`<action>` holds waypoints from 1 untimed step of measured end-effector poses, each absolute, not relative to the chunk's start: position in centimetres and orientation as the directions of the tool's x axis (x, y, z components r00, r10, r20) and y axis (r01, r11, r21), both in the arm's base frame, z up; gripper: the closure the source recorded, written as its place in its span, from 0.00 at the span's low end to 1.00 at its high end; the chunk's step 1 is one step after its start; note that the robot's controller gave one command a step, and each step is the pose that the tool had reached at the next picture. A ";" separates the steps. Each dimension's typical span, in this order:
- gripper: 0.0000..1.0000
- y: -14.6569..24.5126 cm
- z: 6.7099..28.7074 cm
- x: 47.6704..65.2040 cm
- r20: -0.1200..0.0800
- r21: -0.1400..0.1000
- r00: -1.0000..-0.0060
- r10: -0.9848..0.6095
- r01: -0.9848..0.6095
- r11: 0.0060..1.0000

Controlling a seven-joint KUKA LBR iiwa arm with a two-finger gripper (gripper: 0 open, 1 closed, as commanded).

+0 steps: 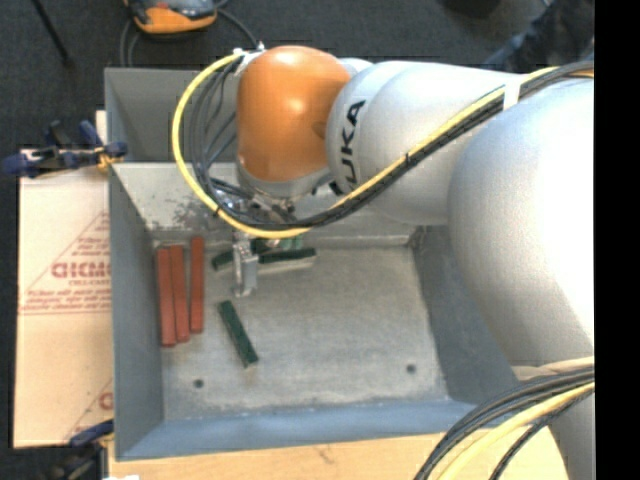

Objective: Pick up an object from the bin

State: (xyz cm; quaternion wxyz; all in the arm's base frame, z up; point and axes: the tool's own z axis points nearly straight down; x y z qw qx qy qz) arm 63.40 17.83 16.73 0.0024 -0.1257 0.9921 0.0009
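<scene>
Camera view: gripper (243, 271) hangs low at the back left of the bin (135, 308), just beside a green bar (285, 257). I can't tell if it's wide, closed or gripping anything. I'd call this approach. Next I need to centre on that bar, not the spare bar (238, 333) or red sticks (178, 293), then close.

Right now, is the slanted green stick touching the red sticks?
Apart. The camera view shows bare bin floor between the slanted green stick and the red sticks.
</scene>
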 end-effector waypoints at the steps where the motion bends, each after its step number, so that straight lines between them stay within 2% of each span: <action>1: 0.00 17.6 14.9 63.8 -0.001 0.001 -0.971 -0.239 -0.239 0.971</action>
